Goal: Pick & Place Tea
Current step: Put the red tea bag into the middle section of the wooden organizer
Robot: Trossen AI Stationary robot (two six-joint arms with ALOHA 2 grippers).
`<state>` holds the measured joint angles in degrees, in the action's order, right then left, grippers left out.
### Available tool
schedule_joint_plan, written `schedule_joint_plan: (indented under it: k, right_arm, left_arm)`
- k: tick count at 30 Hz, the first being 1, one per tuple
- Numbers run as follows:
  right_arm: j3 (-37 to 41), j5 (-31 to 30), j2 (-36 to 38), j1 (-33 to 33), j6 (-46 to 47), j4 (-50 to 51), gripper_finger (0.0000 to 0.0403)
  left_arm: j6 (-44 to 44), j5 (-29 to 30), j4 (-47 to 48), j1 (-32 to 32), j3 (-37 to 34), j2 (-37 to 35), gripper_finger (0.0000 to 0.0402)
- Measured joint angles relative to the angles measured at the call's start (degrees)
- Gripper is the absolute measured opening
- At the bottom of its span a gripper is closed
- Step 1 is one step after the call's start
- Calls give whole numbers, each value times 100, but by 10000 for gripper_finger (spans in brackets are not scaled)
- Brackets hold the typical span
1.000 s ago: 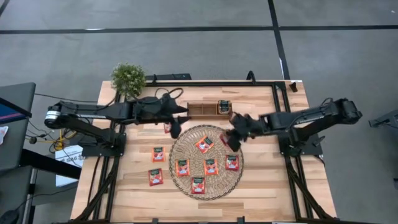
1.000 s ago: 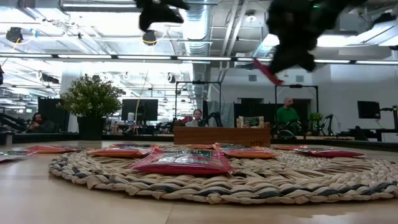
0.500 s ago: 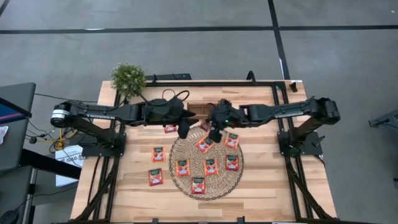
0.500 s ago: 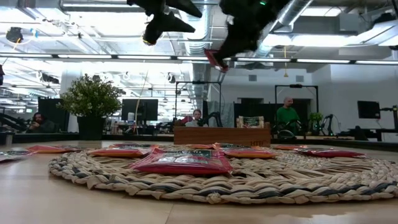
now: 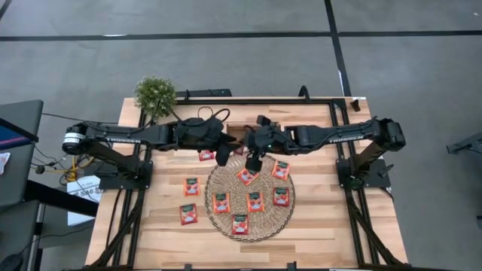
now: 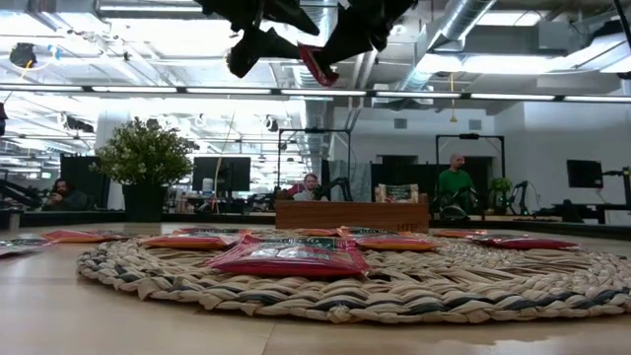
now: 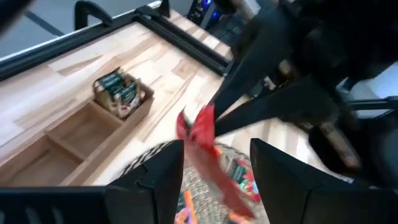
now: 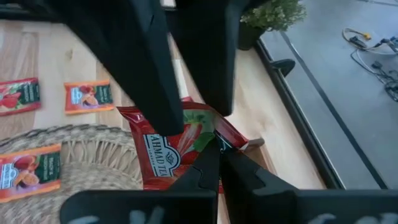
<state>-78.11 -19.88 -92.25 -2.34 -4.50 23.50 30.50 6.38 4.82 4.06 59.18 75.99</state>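
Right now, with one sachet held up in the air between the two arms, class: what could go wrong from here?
1. The right pincer pinches the red sachet only at one edge; it could slip and fall onto the woven mat.
2. The left pincer is open right at the sachet, so a handover may be coming; a badly timed release would drop it.
3. Both arms crowd together above the wooden tray; they could collide.

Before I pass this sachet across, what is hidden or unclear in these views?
- High view: the held sachet hides under the right tool.
- High view: the wooden tray is mostly covered by both arms.
- Low view: both arms are cut by the top edge.
- Left wrist view: the sachet is blurred; the left tool stands open around it.
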Motion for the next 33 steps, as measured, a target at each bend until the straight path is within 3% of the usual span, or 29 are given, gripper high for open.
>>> schedule_joint_plan:
  k: [23, 28, 33]
  right_arm:
    - [16, -111, -4, -43, 38, 18, 0]
    - [24, -155, -9, -41, 12, 59, 0]
    - [24, -177, -9, -36, 10, 66, 0]
  left_arm:
    - [110, -159, -128, 198, 7, 294, 174]
    - [114, -162, -205, 214, 7, 358, 139]
    - [111, -203, -250, 308, 9, 365, 61]
